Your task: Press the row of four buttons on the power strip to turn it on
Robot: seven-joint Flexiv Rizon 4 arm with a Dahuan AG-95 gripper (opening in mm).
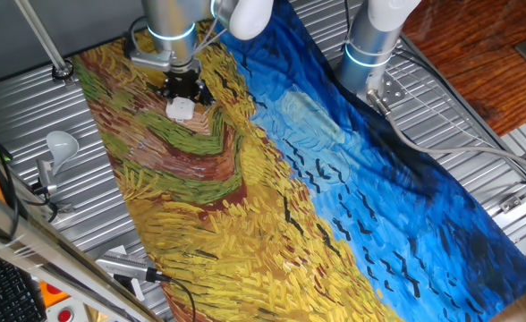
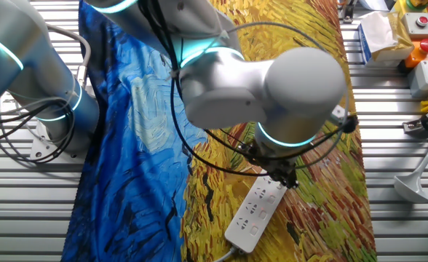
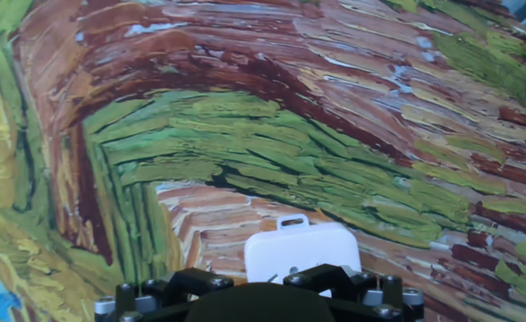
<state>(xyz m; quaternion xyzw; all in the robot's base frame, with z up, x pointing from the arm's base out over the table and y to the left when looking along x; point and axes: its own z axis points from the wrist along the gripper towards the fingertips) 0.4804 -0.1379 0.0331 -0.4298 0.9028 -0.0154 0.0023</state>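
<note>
The power strip (image 2: 254, 212) is a white oblong bar lying slantwise on the painted cloth (image 2: 308, 109). Its cord leaves at the near end. The row of four buttons (image 2: 260, 204) shows only as faint pale marks along its top face. My gripper (image 2: 282, 175) hangs right over the strip's far end, at or just above its surface. In one fixed view only a white end of the power strip (image 1: 181, 108) sticks out below the black gripper (image 1: 183, 89). The hand view has the power strip (image 3: 302, 250) just beyond the dark gripper body. The fingertips are hidden.
A white ladle lies left of the cloth. A second arm's base (image 1: 370, 43) stands at the far side. Black cables (image 2: 199, 138) loop around my arm. Boxes with red buttons (image 2: 421, 22) sit on the slatted table.
</note>
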